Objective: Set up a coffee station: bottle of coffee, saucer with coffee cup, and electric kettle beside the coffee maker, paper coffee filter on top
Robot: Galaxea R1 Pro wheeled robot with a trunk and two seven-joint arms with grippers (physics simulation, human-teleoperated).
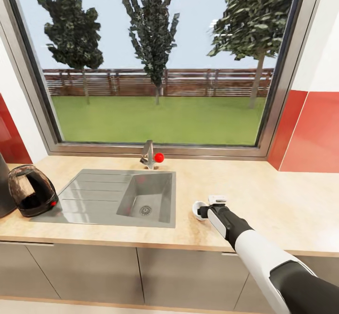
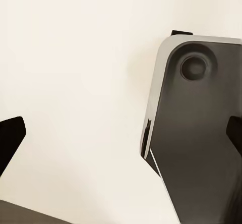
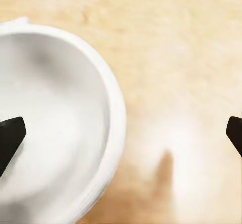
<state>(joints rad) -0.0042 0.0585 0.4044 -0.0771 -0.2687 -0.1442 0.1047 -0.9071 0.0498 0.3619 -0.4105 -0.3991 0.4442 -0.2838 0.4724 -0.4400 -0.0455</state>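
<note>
Head view shows the right claw [image 1: 205,210] spread wide over the coffee cup [image 1: 198,209], which sits on the tabletop [image 1: 263,201] right of the sink [image 1: 141,198]. One finger [image 3: 10,138] is inside the bowl; centre the rim between both, then close gently.

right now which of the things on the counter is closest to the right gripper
The white coffee cup, right at the right gripper, right of the sink. The rounded dark kettle sits far off at the counter's left end.

The kitchen countertop [image 1: 282,201] looks matt light wood-grain, the sink [image 1: 108,196] brushed metal, the coffee cup [image 3: 55,128] perhaps glazed.
</note>
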